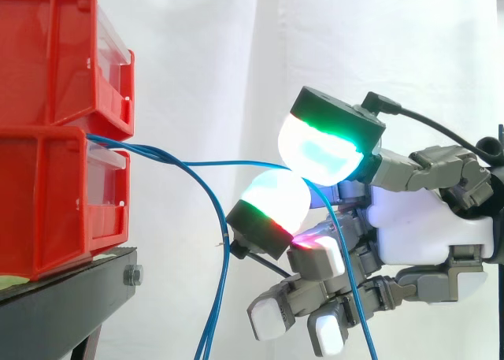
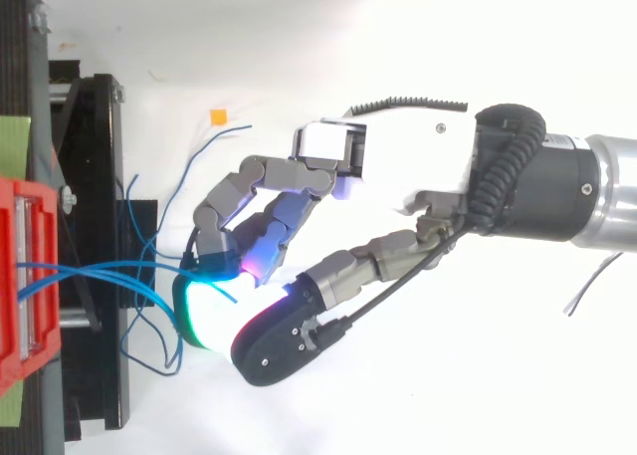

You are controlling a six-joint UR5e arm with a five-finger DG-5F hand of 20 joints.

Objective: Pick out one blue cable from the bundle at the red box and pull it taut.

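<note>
Several thin blue cables (image 1: pixel 150 149) come out between the two stacked red bins (image 1: pixel 43 202) at the left. One blue cable (image 1: pixel 236 164) runs almost level from the bins to my hand (image 1: pixel 425 218). There it passes between two glowing pads (image 1: pixel 319 149), which pinch it, and its free end drops past the lower fingers. The other cables (image 1: pixel 216 281) sag and hang down beside the stand. From above, my hand (image 2: pixel 408 161) reaches left with curled fingers, and the cables (image 2: pixel 109 268) fan out from the red bin (image 2: pixel 25 276).
The bins rest on a black stand (image 1: pixel 75 285) at the left edge, before a white curtain. From above, loose blue cable ends (image 2: pixel 204 151) lie over the white floor, near a small orange mark (image 2: pixel 218 116). Open room lies below and behind the hand.
</note>
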